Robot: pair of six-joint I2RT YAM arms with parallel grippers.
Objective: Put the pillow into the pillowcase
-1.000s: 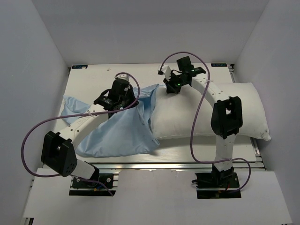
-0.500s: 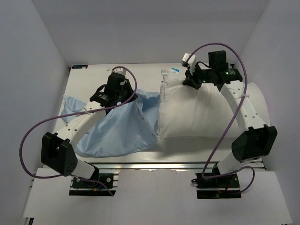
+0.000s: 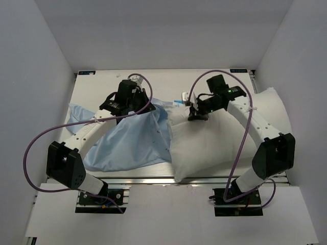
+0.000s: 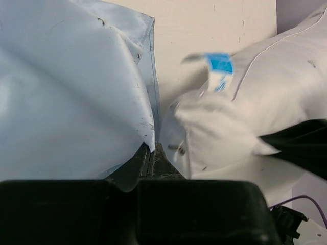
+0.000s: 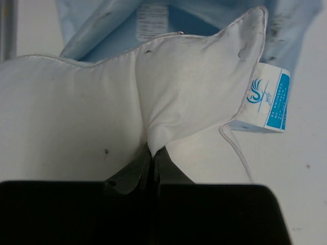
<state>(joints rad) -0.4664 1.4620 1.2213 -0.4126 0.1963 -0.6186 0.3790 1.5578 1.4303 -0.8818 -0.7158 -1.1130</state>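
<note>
The off-white pillow point(image 3: 214, 143) lies on the right half of the table, its left corner raised toward the light-blue pillowcase point(image 3: 122, 145) spread on the left half. My right gripper point(image 3: 195, 113) is shut on the pillow's fabric near that corner point(image 5: 168, 97), where a blue-and-white label point(image 5: 268, 99) hangs. My left gripper point(image 3: 137, 108) is shut on the pillowcase's upper edge point(image 4: 76, 92) and holds it lifted. In the left wrist view the pillow corner point(image 4: 245, 102) sits just right of the pillowcase edge. The pillowcase point(image 5: 112, 20) shows behind the pillow in the right wrist view.
The cream tabletop point(image 3: 158, 81) is bordered by white walls at the back and both sides. A metal rail point(image 3: 153, 179) runs along the near edge. Purple cables point(image 3: 30, 153) loop off both arms.
My right gripper has swung left and nearer, dragging the pillow's corner toward the pillowcase; the pillow now lies slanted. My left gripper holds the pillowcase edge in nearly the same place.
</note>
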